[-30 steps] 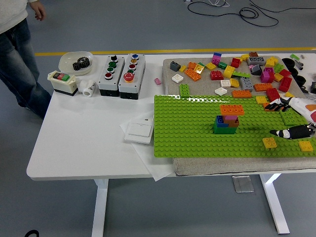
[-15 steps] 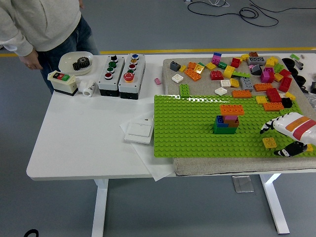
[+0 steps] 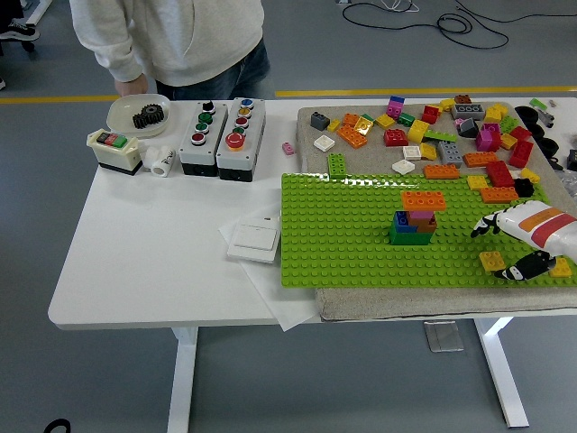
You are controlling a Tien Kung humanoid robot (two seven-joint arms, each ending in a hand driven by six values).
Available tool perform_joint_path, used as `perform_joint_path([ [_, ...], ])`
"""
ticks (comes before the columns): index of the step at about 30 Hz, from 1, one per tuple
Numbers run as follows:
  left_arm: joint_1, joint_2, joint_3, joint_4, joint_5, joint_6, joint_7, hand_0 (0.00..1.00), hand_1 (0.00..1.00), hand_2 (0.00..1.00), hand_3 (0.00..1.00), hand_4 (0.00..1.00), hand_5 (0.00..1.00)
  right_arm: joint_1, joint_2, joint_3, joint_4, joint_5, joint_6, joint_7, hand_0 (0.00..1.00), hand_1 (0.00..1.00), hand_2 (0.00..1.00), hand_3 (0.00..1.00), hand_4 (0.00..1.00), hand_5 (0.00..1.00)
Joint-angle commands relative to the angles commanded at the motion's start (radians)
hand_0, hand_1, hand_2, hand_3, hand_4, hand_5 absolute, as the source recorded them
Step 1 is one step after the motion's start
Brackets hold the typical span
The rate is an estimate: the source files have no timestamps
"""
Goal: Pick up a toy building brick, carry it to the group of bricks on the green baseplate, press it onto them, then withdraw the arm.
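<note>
The green baseplate [image 3: 352, 234] lies on a grey mat at the table's right. On it stands a small group of bricks [image 3: 415, 221], green, blue, pink and orange, with an orange brick on top. My right hand [image 3: 489, 253] comes in from the right edge, low over the plate's right end. Its fingers [image 3: 482, 225] and thumb [image 3: 521, 268] are spread on either side of a loose yellow brick [image 3: 492, 261] and do not clearly hold it. A second yellow brick [image 3: 561, 267] lies under the wrist. The left arm is out of view.
Several loose bricks [image 3: 433, 126] lie scattered behind the plate. Two button boxes [image 3: 221, 135], a switch box [image 3: 114, 149], a white bowl with a gear [image 3: 140, 113] and a white wall switch [image 3: 254, 241] sit on the left. A person [image 3: 171, 41] stands at the far left, hand by the bowl.
My right hand has shifted slightly left and settled around the yellow brick. The person has walked right along the far side and now reaches toward the bowl.
</note>
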Motion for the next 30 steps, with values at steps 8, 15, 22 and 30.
perform_joint_path([
  [8,0.000,0.000,0.002,-0.001,0.000,-0.001,0.000,0.821,0.820,0.797,0.612,0.693,0.607,0.008,0.013,-0.007,-0.022,0.033,0.017,-0.009,0.570,0.592,0.627,0.623,0.853,0.260],
  [15,-0.001,0.000,0.006,-0.002,0.000,-0.004,-0.001,0.823,0.821,0.798,0.612,0.694,0.607,0.015,0.027,-0.013,-0.045,0.048,0.020,-0.012,0.568,0.586,0.626,0.610,0.858,0.330],
  [22,-0.001,0.001,0.009,-0.002,0.000,-0.007,-0.002,0.824,0.821,0.798,0.613,0.694,0.608,0.017,0.032,-0.015,-0.065,0.048,0.022,-0.015,0.561,0.585,0.621,0.612,0.854,0.308],
  [30,-0.001,0.000,0.011,-0.002,0.000,-0.009,-0.003,0.824,0.822,0.798,0.613,0.694,0.607,0.015,0.038,-0.015,-0.097,0.056,0.020,-0.012,0.561,0.587,0.623,0.614,0.846,0.275],
])
